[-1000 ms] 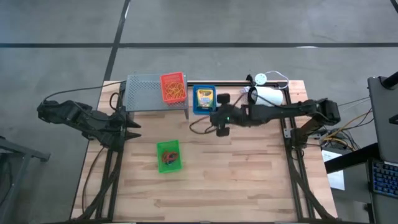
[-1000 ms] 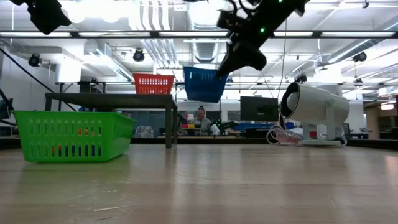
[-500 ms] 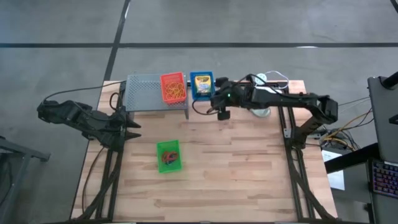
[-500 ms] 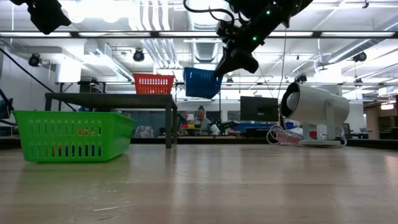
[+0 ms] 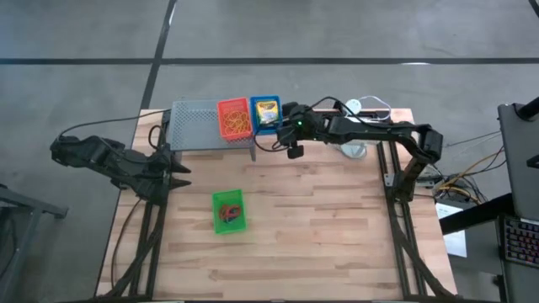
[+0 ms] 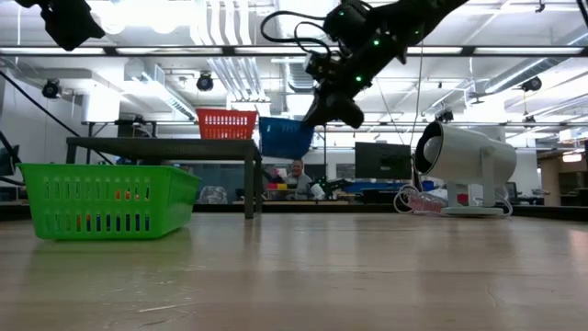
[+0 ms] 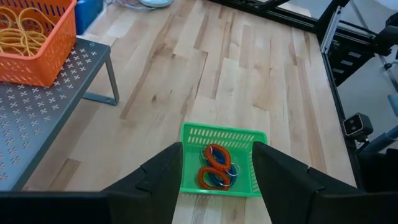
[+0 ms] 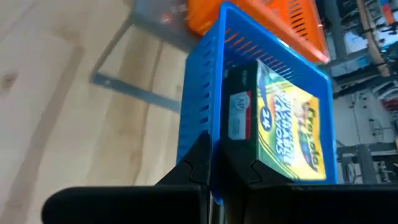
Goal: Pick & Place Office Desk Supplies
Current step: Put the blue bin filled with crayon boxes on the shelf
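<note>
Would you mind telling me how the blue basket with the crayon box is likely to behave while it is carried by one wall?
The blue basket looks like thin slatted plastic, so probably light and slightly flexible. Pinched at one wall by the right gripper, it may tilt. The crayon box lies loose inside and could slide.

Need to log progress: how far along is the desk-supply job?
Done: the orange basket of rubber bands sits on the grey rack. In hand: the right gripper holds the blue basket with its crayon box inside it. Left: the green basket remains on the table.
</note>
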{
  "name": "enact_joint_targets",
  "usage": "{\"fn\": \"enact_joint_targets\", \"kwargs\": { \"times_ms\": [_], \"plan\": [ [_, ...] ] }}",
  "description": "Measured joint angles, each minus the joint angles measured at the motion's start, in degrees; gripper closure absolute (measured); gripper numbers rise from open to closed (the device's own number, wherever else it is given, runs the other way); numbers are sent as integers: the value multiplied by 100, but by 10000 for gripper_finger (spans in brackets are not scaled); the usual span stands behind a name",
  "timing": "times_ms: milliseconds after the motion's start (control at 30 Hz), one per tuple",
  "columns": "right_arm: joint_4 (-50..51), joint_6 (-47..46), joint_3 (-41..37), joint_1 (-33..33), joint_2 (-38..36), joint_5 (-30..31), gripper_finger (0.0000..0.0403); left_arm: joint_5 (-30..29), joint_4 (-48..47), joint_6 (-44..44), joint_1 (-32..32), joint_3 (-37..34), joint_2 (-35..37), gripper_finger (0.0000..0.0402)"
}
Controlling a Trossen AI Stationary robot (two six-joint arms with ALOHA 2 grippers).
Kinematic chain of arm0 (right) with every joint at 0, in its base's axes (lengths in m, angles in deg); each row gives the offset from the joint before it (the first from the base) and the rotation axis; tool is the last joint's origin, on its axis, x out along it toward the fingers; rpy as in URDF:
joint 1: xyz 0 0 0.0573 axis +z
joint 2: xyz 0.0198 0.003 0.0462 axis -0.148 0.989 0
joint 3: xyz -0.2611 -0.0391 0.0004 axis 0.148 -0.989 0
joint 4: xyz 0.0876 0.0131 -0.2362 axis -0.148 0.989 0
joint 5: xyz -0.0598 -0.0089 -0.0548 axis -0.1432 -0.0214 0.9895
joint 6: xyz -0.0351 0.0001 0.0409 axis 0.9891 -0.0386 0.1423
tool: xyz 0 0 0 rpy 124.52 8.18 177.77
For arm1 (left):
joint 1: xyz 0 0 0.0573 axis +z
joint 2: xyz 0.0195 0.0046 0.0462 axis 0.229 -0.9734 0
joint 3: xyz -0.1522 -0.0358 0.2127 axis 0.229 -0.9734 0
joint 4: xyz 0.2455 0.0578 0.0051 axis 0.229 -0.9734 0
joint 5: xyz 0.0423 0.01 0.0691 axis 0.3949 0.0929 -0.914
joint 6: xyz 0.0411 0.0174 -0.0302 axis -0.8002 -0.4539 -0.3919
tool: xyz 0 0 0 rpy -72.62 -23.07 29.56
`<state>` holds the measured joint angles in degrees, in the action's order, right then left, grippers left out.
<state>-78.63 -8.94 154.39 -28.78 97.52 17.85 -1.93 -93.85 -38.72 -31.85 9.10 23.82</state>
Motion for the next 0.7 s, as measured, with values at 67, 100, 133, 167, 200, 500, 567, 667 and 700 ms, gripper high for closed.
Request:
{"fn": "enact_joint_targets", "kwargs": {
  "times_ms": [67, 100, 133, 167, 200, 500, 567, 667, 700],
  "plan": [
    [-15, 8, 165, -20, 97, -5, 395, 0, 0, -2, -2, -2, 0, 201],
    [-14, 37, 240, -27, 149, -28, 395, -1, -1, -2, -1, -1, 0, 201],
    [-9, 66, 324, -33, 198, -68, 395, -1, 0, -1, 0, -2, 0, 201],
    [-14, 91, 399, -34, 235, -103, 395, 0, 0, -2, -2, -2, 0, 201],
    [9, 108, 462, -35, 282, -137, 395, -1, -2, -2, -1, -1, 0, 201],
    [99, 81, 1114, -21, 873, -419, 395, -2, -2, -2, -2, -2, 0, 201],
    [173, 20, 1267, -13, 970, -446, 395, -1, -1, 0, 0, -2, 0, 201],
    [235, -2, 1544, 61, 1140, -434, 395, -1, 0, -1, -2, -1, 0, 201],
    [340, 0, 1646, 95, 1200, -442, 395, -1, -4, -2, 0, 0, 0, 201]
  ]
}}
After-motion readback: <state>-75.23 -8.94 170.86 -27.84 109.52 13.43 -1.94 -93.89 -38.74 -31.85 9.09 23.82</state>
